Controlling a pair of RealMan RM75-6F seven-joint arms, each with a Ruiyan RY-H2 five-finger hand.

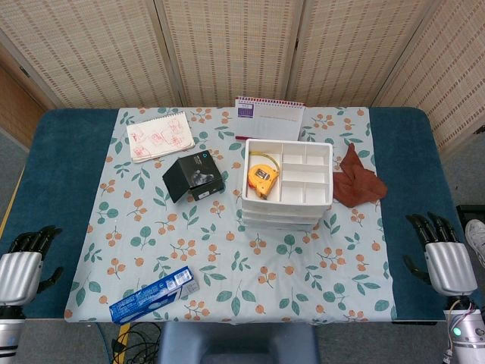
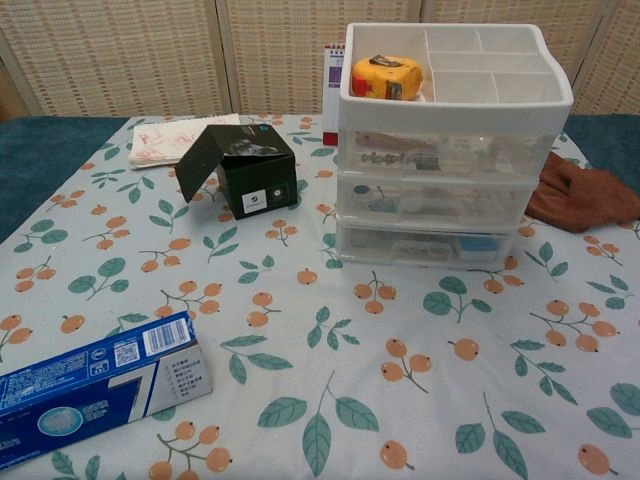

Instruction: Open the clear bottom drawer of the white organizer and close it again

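White organizer point(image 2: 455, 95) stacks three clear drawers, bottom drawer point(image 2: 430, 245) closed; left hand point(image 1: 23, 262) and right hand point(image 1: 443, 254) open, empty.

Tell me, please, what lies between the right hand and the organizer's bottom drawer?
Nothing stands there. In the head view, only bare tablecloth separates the right hand from the bottom drawer of the organizer; the brown cloth lies farther back.

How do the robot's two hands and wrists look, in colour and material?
Both hands show only in the head view. The left hand has a silver, metallic-looking back and black fingers. The right hand is built the same way, silver with black fingers. Below it, the grey wrist section carries a small lit blue-green indicator. Thin cables show at the right wrist; no printed markings can be made out on either.
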